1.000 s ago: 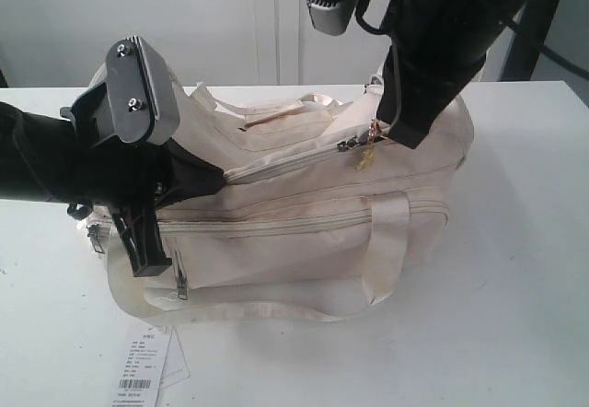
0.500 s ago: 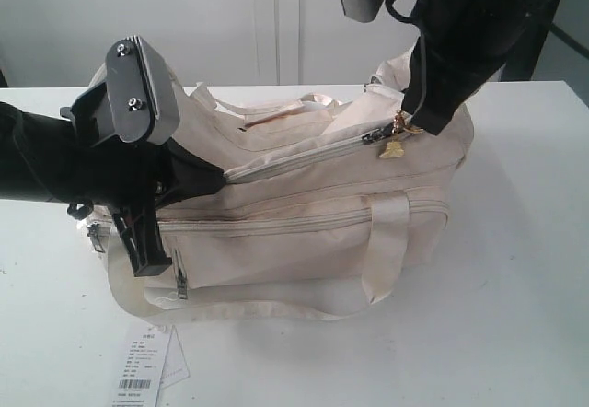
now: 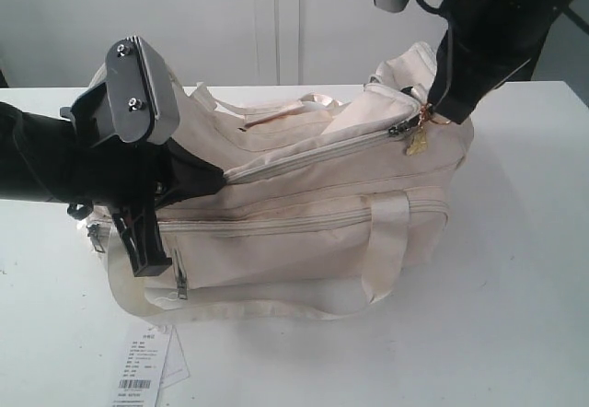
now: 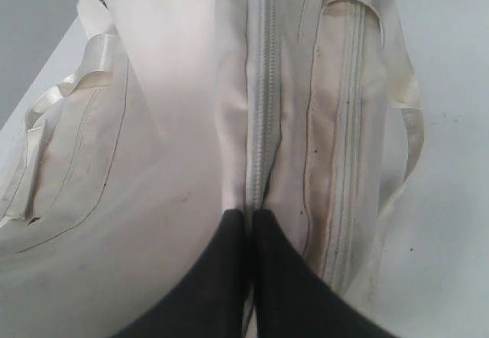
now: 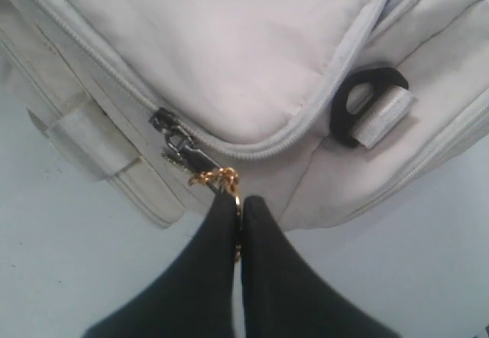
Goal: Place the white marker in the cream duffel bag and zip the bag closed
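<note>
The cream duffel bag (image 3: 304,214) lies on the white table (image 3: 515,287), its top zipper (image 3: 313,152) closed along most of its length. My left gripper (image 3: 217,175) is shut on the bag's fabric at the zipper's left end; in the left wrist view its tips (image 4: 250,214) pinch the zipper seam (image 4: 263,86). My right gripper (image 3: 433,115) is shut on the gold ring of the zipper pull (image 5: 216,176), just beyond the metal slider (image 5: 170,128) near the bag's right end. A gold charm (image 3: 417,143) dangles below. The white marker is out of view.
A white paper tag with a barcode (image 3: 143,370) lies at the table's front left. The bag's shoulder strap (image 3: 276,310) trails along its front, and a handle loop (image 3: 386,241) hangs over the front pocket. A black strap buckle (image 5: 359,112) sits at the bag's end.
My right gripper has moved rightwards and back with the zipper pull, dragging the slider along the top zipper towards the bag's right end. The left gripper has held still.
</note>
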`<state>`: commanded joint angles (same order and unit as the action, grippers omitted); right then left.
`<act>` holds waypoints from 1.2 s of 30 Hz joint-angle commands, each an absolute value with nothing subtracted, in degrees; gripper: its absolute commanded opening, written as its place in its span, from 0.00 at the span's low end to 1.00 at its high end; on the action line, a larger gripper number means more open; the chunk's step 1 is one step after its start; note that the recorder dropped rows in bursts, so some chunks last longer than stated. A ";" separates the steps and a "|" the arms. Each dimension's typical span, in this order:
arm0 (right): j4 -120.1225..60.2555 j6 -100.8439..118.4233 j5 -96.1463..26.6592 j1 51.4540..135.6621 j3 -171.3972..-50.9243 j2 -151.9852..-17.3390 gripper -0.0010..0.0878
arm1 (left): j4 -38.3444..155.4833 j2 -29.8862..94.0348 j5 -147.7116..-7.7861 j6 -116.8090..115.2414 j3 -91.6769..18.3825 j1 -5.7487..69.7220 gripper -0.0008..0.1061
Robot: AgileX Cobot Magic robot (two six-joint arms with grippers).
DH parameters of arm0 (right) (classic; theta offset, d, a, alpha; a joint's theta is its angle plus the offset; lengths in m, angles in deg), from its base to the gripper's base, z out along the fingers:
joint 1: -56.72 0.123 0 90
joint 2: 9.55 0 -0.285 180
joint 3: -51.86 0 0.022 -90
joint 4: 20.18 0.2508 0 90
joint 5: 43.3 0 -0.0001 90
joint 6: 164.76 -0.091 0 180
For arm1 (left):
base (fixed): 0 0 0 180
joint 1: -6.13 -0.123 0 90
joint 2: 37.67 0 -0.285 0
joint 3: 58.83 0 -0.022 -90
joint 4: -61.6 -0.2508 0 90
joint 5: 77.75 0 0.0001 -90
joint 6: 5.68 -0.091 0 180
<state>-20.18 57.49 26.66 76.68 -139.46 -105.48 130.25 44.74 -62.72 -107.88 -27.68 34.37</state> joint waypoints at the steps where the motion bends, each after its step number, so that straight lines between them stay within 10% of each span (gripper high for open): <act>1: -20.18 57.61 26.66 76.68 -139.46 -105.48 0.01 | 130.25 44.74 -62.72 -107.88 -27.68 34.37 0.01; 36: -20.18 60.06 22.57 72.63 -139.46 -107.71 0.01 | 130.13 44.74 -61.62 -107.40 -27.64 34.37 0.01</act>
<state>-20.18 60.06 22.57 72.63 -139.46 -107.71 130.13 44.74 -61.62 -107.40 -27.64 34.37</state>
